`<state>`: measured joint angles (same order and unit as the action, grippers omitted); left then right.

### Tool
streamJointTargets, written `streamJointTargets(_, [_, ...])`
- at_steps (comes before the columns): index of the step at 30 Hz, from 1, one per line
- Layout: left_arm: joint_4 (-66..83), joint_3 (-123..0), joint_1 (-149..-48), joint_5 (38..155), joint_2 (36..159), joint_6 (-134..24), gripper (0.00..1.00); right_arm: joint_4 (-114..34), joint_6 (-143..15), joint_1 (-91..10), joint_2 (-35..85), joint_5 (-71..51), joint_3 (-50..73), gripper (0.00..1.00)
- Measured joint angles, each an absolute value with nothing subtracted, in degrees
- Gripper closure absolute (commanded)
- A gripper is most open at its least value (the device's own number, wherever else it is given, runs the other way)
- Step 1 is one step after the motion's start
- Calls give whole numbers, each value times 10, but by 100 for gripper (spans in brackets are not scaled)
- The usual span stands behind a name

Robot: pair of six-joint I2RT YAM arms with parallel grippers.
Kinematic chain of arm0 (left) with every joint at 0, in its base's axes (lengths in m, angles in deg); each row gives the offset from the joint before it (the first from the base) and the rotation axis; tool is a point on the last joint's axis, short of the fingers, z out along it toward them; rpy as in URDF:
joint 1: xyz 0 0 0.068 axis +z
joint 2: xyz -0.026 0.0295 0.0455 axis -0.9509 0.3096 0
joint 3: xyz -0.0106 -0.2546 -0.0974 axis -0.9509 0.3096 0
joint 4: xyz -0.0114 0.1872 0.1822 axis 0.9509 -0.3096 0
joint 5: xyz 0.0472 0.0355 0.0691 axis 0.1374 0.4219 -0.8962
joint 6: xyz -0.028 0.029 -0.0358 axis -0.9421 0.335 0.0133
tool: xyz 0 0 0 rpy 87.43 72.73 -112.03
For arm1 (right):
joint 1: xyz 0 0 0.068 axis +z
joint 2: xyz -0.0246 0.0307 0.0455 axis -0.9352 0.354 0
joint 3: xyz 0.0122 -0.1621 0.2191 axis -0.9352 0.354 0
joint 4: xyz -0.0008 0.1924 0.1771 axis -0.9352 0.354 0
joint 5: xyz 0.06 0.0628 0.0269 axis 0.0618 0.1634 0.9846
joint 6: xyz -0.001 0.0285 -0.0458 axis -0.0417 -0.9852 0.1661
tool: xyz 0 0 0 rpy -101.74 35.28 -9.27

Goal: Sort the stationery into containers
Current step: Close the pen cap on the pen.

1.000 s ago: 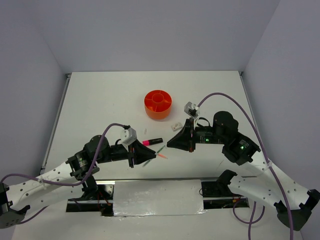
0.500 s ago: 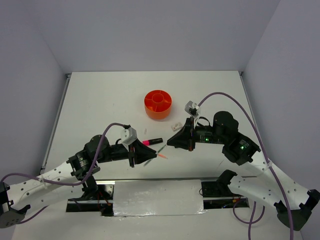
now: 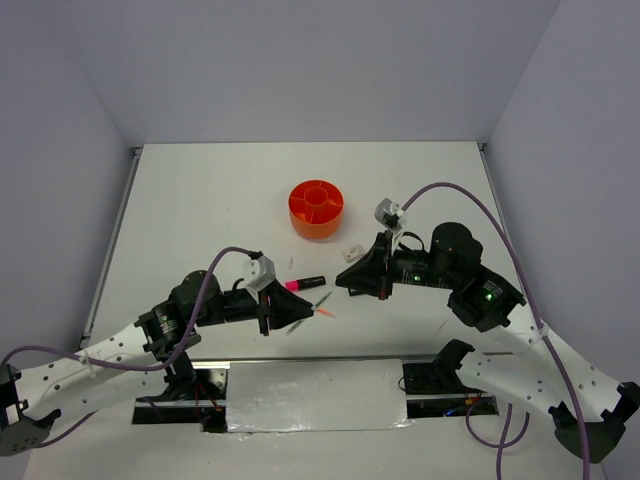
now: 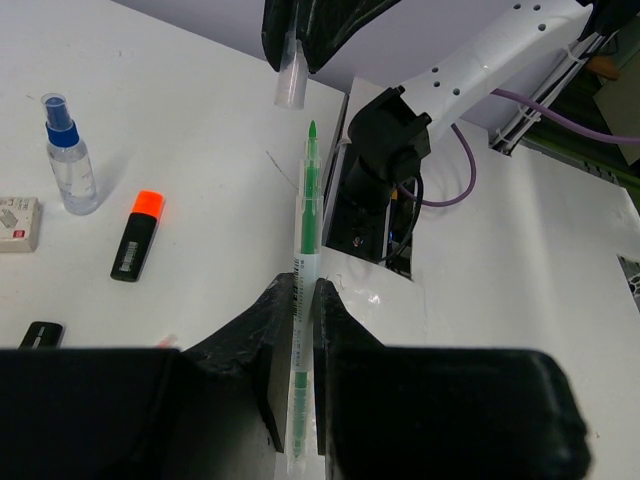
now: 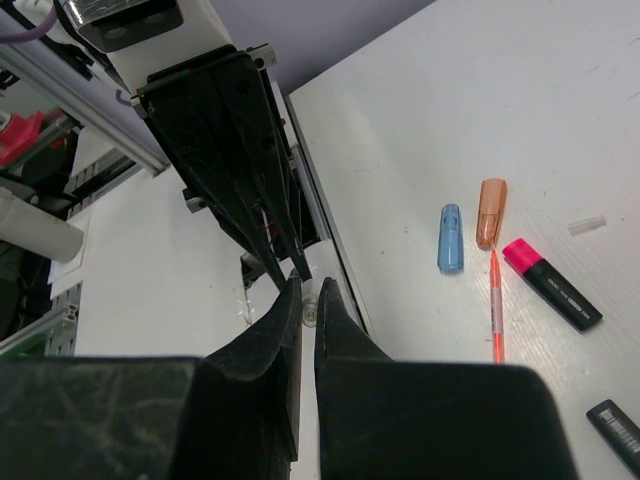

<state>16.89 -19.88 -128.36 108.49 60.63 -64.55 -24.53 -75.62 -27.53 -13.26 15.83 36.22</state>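
Observation:
My left gripper [image 4: 298,285] is shut on a thin green pen [image 4: 305,215], whose bare tip points at my right gripper [image 4: 300,40]. My right gripper [image 5: 305,285] is shut on a clear pen cap [image 4: 289,82], held just beyond the pen tip with a small gap. In the top view both grippers [image 3: 303,318] [image 3: 340,282] meet near the table's front. The round orange tub [image 3: 316,208] stands behind them. On the table lie a pink highlighter [image 5: 550,283], pink pen [image 5: 497,310], blue capsule [image 5: 450,238], orange capsule [image 5: 491,213], orange highlighter [image 4: 135,237], white eraser [image 4: 15,222] and blue-capped bottle [image 4: 70,160].
A small black item [image 4: 40,335] lies near the right gripper. A short clear piece [image 5: 586,225] lies past the pink highlighter. The metal strip of the arm bases [image 3: 315,395] runs along the near edge. Grey walls close in the table on three sides.
Both grippers have shifted only slightly. The right gripper with the cap has edged a little to the right; the pen and cap stay held.

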Motion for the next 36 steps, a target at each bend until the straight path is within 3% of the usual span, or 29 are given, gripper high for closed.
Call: streamJointTargets(36, [170,-198,-1284,1076,613,-646,100,-249,-753,-275,-114,203,369,100])
